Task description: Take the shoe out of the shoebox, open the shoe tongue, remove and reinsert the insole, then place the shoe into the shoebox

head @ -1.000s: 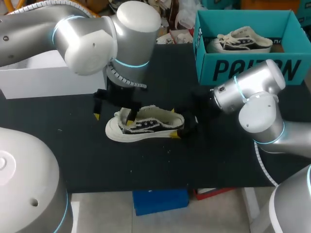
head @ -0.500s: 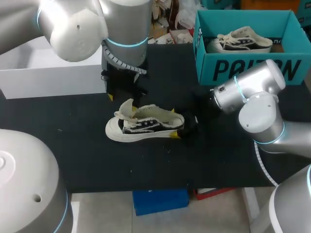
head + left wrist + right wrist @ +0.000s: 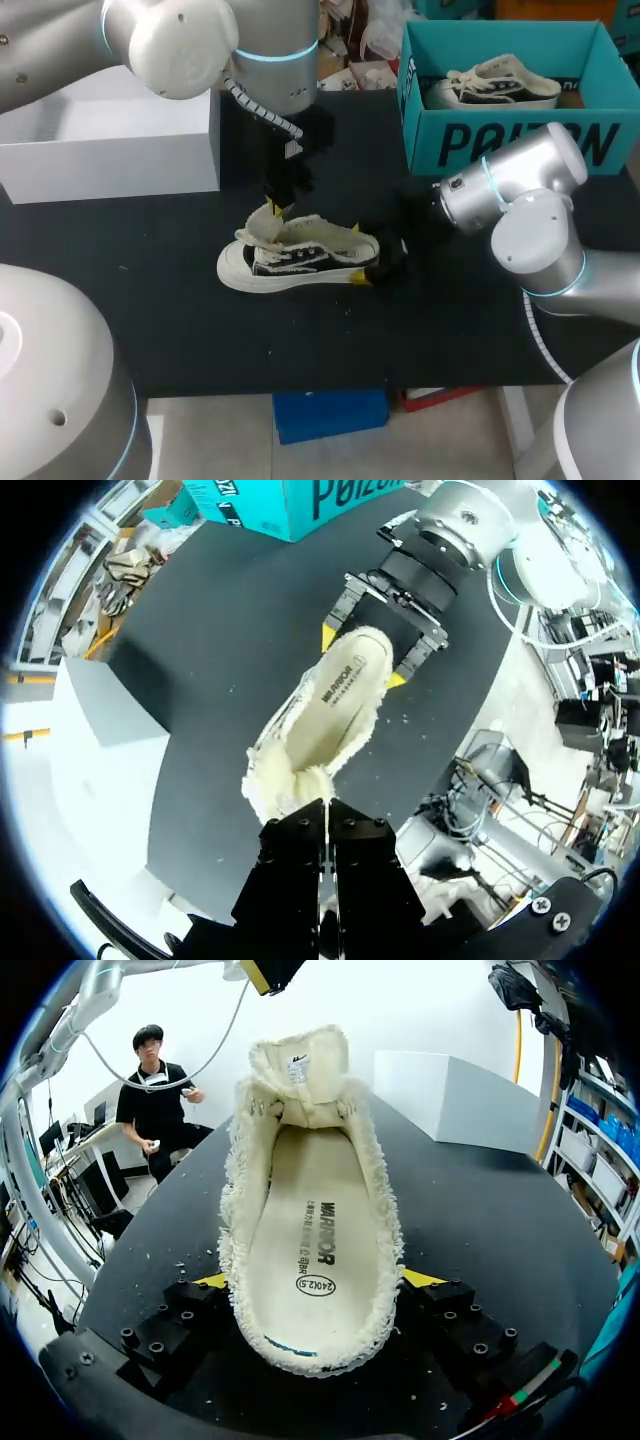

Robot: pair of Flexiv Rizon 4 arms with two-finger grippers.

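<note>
Note that your left gripper [image 3: 278,208] has moved since one second ago. It then straddled the toe of the shoe [image 3: 300,258] with its fingers spread wide. It lifted away and shifted toward the shoebox [image 3: 500,140], and it now hangs directly over the shoe tongue [image 3: 262,228].

1. Left gripper: in the left wrist view the two fingers are pressed together, with only a thin seam between them. Their ends sit at the upper edge of the tongue. You cannot tell whether that edge is pinched.
2. Shoe tongue: it lay low over the toe a second ago. It now stands upright and exposes the insole [image 3: 310,1250], which lies flat inside the shoe.
3. Right gripper [image 3: 355,255]: unchanged. Its yellow tips clamp the heel from both sides, on the end of the shoe nearest the shoebox.
4. Shoe: unchanged. It rests sole-down on the table [image 3: 300,340], outside the shoebox and nearer to you than it is.
5. Second shoe [image 3: 495,85]: it lies inside the shoebox.
6. White box [image 3: 120,150]: it stands well apart from the shoebox, beyond the left arm.
</note>
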